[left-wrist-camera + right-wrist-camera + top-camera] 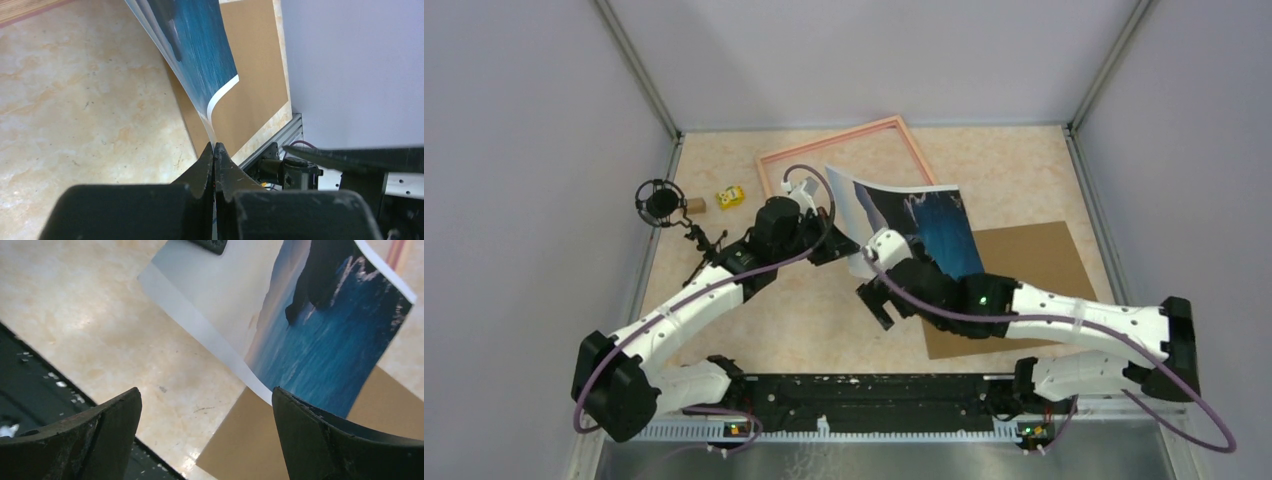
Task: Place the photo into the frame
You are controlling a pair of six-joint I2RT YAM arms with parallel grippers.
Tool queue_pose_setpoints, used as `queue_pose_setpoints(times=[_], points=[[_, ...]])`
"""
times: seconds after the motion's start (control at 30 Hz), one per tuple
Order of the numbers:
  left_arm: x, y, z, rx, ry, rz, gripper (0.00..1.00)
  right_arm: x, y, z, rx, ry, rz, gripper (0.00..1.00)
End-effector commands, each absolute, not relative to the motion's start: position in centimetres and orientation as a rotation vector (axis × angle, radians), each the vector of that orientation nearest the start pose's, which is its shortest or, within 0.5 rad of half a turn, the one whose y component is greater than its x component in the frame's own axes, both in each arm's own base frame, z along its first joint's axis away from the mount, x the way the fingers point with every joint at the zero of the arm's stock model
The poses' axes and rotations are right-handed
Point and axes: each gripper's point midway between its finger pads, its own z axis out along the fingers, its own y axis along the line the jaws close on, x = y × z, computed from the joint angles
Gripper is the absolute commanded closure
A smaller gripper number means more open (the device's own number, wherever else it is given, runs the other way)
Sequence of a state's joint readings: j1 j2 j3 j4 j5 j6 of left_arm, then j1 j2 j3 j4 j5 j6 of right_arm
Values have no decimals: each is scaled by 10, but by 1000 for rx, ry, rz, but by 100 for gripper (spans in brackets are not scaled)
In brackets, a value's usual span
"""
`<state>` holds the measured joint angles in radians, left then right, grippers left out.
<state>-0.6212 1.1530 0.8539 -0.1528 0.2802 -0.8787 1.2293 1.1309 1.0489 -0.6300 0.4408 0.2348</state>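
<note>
– Photo (929, 235) status? Where is it?
– Off the table (724, 170), bowed, between the frame (830, 138) and the cardboard backing (1034, 260). Left gripper (216, 150) is pinched tight on its edge by the white border. The right gripper (205, 405) gapes wide, holding nothing, just beside the near corner.
– Handling?
– Light, floppy, likely slick (creases easily). I'd take the border at an opposite corner.
– Blind spots?
– Near rail of the frame is hidden behind it and the left arm (694, 295). Can't tell whether they touch.
</note>
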Motion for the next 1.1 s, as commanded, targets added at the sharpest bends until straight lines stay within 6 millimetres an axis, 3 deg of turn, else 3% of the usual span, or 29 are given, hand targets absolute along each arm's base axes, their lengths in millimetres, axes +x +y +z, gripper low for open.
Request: queue_pose_setpoints(times=[0.0,0.17,0.3,0.43,0.6,0.8,1.0,1.07], points=[[249,-267,234,-84,2178,-1213,100,187,267,221,-717,1903,-17,1],[249,-262,239,-92,2174,-1253,100,191,279,210,-729,1795,-211,5],[248,-259,241,-108,2175,-1289,100,201,285,206,-665,1749,-312,16],[247,-255,244,-126,2175,-1306,100,205,301,200,-690,1720,-354,27],[247,-251,247,-164,2172,-1319,100,213,309,198,-687,1665,-451,36],[244,-250,246,-156,2182,-1322,100,229,314,197,-652,1681,-443,52],[246,-249,253,-100,2157,-1310,100,234,315,195,-632,1698,-387,95],[253,-250,266,-48,2119,-1292,100,236,314,198,-635,1693,-370,100]])
